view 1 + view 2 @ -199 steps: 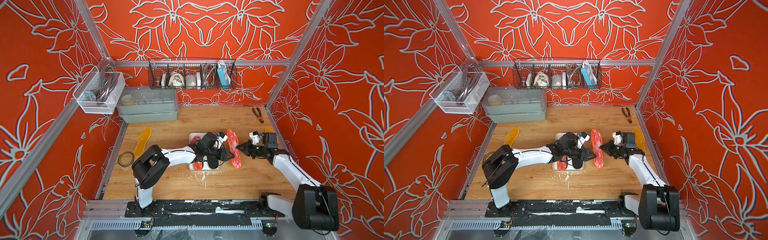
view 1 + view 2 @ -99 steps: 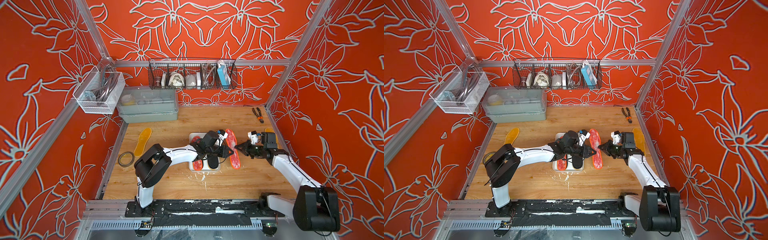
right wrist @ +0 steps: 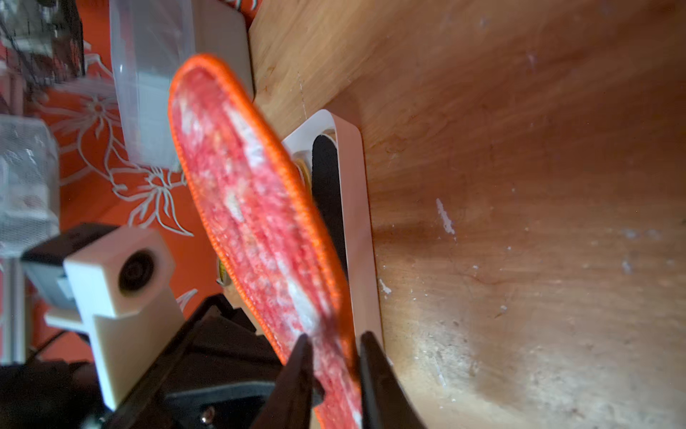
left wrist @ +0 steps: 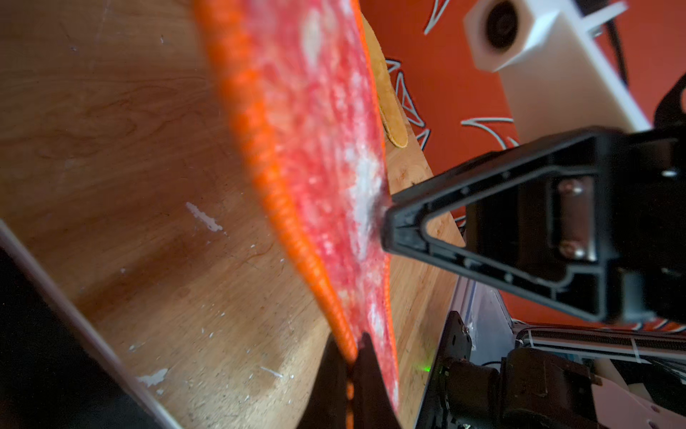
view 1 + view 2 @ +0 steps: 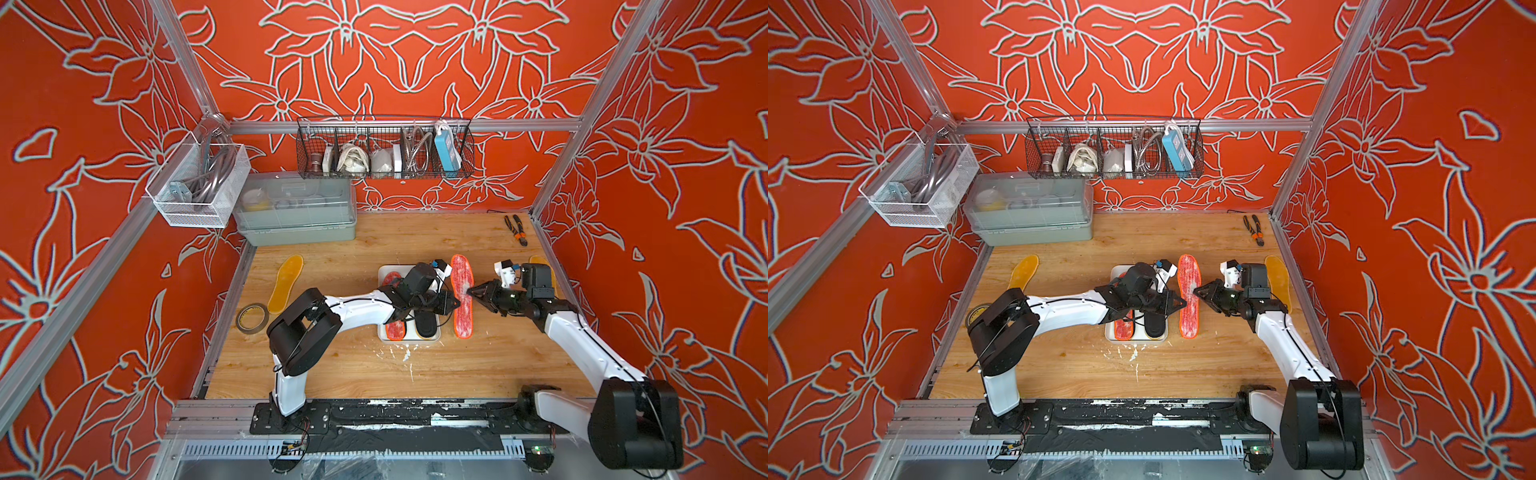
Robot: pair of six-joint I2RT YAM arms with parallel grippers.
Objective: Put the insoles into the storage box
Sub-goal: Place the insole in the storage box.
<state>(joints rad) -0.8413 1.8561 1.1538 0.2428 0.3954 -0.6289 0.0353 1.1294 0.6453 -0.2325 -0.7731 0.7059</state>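
Handover is seen: a red insole (image 5: 462,301) is held tilted just beside the box (image 5: 409,339), pinched by the left hand (image 4: 350,366), the right hand (image 3: 336,371) parted around it. A second red insole (image 5: 395,330) and a black insole (image 5: 426,326) are already boxed; two amber insoles (image 5: 284,282) (image 5: 1277,278) lie out on the table (image 5: 332,374).

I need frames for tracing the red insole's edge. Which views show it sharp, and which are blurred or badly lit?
In both top views the red insole is sharp and evenly lit, with only soft shadows on the table. Left wrist view: its orange rim is smeared, too near the lens. Right wrist view: the insole is soft, the white tray behind it clearer.
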